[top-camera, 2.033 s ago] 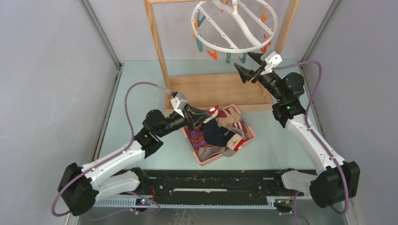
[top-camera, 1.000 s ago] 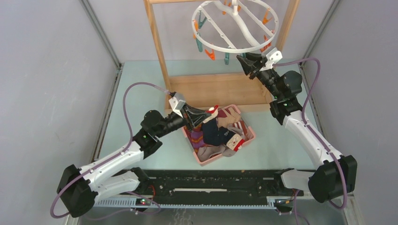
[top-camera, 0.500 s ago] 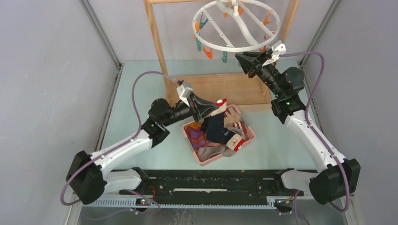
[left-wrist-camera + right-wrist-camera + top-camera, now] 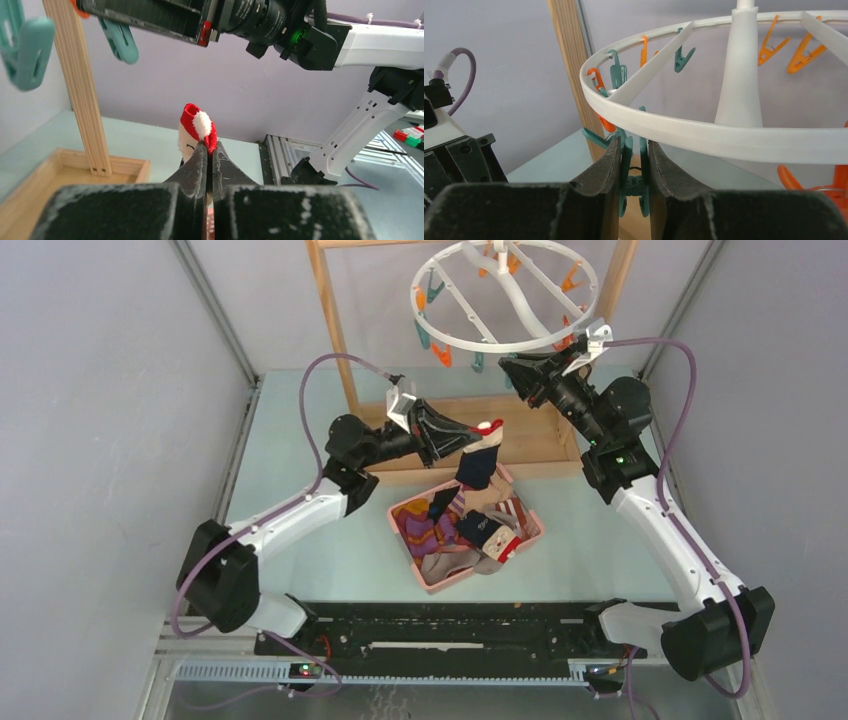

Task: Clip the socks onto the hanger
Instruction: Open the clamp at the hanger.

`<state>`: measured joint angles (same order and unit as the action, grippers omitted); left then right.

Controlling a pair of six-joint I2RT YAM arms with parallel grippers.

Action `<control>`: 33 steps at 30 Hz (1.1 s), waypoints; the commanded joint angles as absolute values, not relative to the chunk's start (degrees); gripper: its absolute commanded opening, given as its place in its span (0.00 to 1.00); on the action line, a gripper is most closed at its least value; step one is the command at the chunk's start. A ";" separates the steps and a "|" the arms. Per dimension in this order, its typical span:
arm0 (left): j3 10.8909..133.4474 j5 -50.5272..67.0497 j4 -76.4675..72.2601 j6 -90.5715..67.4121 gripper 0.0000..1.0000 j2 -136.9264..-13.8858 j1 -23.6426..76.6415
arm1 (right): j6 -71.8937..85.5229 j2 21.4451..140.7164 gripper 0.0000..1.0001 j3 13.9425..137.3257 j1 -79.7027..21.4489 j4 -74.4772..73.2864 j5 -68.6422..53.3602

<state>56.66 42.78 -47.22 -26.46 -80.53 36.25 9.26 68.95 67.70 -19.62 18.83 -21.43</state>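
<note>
One navy sock (image 4: 478,464) had risen from the basket (image 4: 534,536), pinched by left gripper (image 4: 209,148); right gripper (image 4: 633,144) squeezed a teal clip (image 4: 631,181) ready.

Lilac-grey walls (image 4: 100,390); pale teal table (image 4: 580,560); wooden rack frame (image 4: 335,320) at back.

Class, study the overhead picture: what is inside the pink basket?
A heap of socks fills the pink basket: purple-orange striped sock, navy sock, tan-grey sock, maroon-white striped sock. The basket's floor and anything beneath the heap are covered.
</note>
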 commanded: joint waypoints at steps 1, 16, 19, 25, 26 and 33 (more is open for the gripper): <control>61.47 47.91 -59.25 -24.43 0.00 -83.76 34.97 | 11.77 66.47 0.05 69.52 -20.35 16.66 -24.70; 64.68 49.29 -77.80 -23.40 0.00 -93.60 32.36 | 12.92 65.99 0.05 69.52 -20.36 15.99 -29.31; 67.01 53.46 -79.52 -24.22 0.00 -95.46 31.15 | 12.62 66.01 0.06 69.52 -20.41 16.25 -31.14; 73.71 62.20 -80.77 -32.44 0.00 -99.38 29.62 | 11.96 66.01 0.06 69.52 -20.55 16.89 -34.77; 74.41 63.09 -81.00 -33.98 0.00 -99.85 29.62 | 12.03 65.96 0.06 69.52 -20.52 17.02 -35.06; 77.53 65.30 -81.79 -38.22 0.00 -102.34 29.62 | 12.49 66.18 0.06 69.52 -20.67 17.75 -36.34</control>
